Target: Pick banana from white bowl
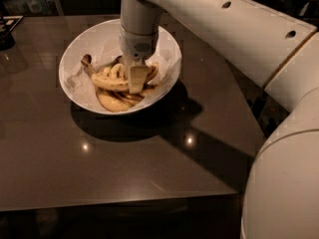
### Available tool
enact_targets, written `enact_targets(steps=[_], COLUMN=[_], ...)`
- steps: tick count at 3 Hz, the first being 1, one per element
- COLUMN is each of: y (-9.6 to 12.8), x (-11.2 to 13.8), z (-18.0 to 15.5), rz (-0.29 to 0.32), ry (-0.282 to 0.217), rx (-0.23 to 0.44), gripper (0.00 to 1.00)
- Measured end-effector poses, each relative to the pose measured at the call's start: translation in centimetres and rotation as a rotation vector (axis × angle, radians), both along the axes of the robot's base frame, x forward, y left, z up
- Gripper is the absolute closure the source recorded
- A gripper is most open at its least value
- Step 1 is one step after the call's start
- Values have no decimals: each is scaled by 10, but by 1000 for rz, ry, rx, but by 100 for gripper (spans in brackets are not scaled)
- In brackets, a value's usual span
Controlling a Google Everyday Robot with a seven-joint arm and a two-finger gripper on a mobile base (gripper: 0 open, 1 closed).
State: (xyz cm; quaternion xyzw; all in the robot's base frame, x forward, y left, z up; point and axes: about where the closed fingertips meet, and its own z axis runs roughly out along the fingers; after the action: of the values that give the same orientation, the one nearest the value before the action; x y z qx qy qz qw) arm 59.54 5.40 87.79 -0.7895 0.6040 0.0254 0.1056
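Filling the near right corner, the robot's rounded white body [284, 183] rises beside the dark, glossy table [99, 173], whose front edge runs across the bottom of the view and whose top carries a few small glints of light. Farther in, a broad shadow spreads on the tabletop to the right of the white bowl [75, 91], which sits on the table left of centre. Inside the bowl lies a heap of yellow fruit: the banana [107, 82], long, curved and brown-speckled, lies across the top of the pile with its dark knobby stem pointing to the bowl's left wall, and shorter bananas [112, 102] rest under it toward the near side. The gripper [135, 81] points straight down into the bowl and touches the banana near its right end; how its jaws stand cannot be told from this angle. Above it the thick white arm [224, 29] slopes down and to the right. At the far left edge a dark object [6, 31] sits on the table.
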Motion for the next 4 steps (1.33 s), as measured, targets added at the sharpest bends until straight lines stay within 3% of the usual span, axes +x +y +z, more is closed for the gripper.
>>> enact_targets(steps=[1, 4], y=[0, -26], x=[0, -39], z=[0, 68], rz=[0, 35], ry=[-2, -143], rx=[2, 227], gripper=[99, 100])
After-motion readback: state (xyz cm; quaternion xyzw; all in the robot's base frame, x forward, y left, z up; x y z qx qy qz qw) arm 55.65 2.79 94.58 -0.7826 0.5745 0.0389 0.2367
